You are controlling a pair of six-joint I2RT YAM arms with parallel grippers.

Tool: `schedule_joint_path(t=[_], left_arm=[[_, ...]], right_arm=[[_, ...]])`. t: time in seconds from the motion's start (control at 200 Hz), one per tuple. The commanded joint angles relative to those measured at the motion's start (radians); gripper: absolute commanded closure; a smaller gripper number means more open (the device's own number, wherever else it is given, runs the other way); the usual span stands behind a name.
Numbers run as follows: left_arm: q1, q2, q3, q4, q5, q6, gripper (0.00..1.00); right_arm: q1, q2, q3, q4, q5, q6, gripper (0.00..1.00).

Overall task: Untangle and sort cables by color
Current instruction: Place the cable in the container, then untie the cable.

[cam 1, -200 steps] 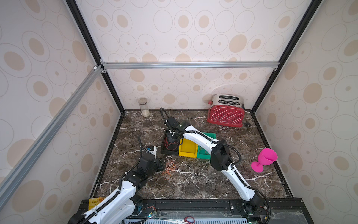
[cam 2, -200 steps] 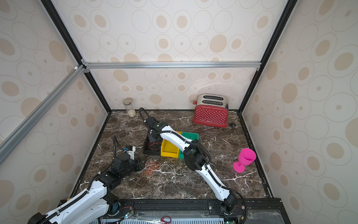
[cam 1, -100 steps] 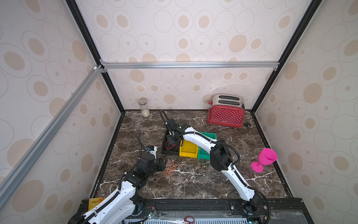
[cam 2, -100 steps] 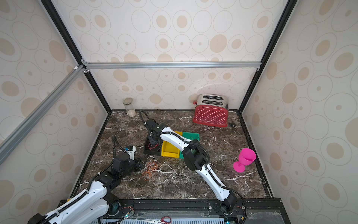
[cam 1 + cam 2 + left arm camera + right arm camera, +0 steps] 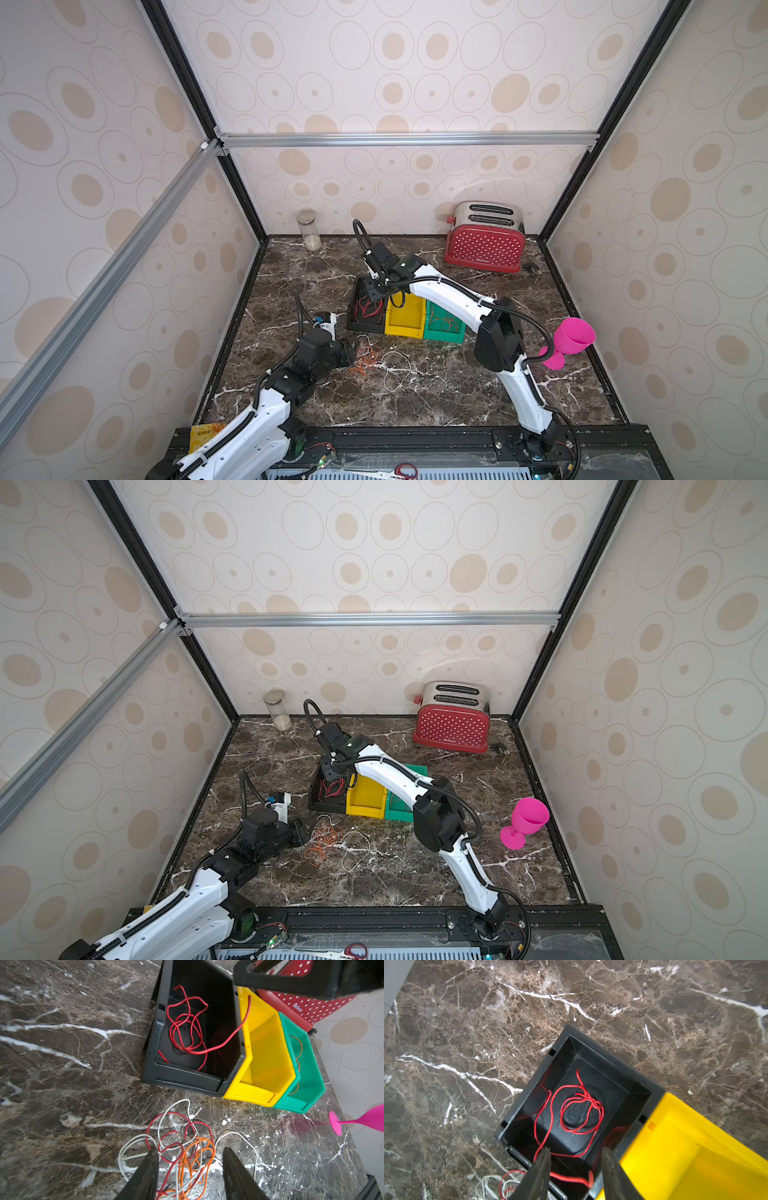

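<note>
While the right gripper (image 5: 575, 1153) is hovering, jaws apart and empty, over the black bin (image 5: 593, 1057) where a red cable (image 5: 579, 1105) is lying coiled, the drop-off is looking done. The left gripper (image 5: 190, 1153) is straddling the tangle (image 5: 205, 1147) on the tabletop (image 5: 62, 1084) with jaws parted, so the next move is probably calling for pinching one strand.

Open marble table (image 5: 457, 399) lies between the cable tangle (image 5: 363, 365) and pink goblet (image 5: 575, 336). The three bins (image 5: 405, 318) and the right arm (image 5: 449, 293) above them obstruct the centre.
</note>
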Motion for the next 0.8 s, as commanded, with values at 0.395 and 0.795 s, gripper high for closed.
schedule_joint_path(t=[0.395,0.795], left_arm=[[0.006,0.064,0.009,-0.023,0.039,-0.003,0.44],[-0.099,0.175,-0.027,0.101,0.068,-0.052,0.54]], right_arm=[[0.006,-0.467,-0.567,0.205,-0.102,0.011,0.56],[0.086,-0.685,-1.078,0.452,-0.265,0.154,0.55]])
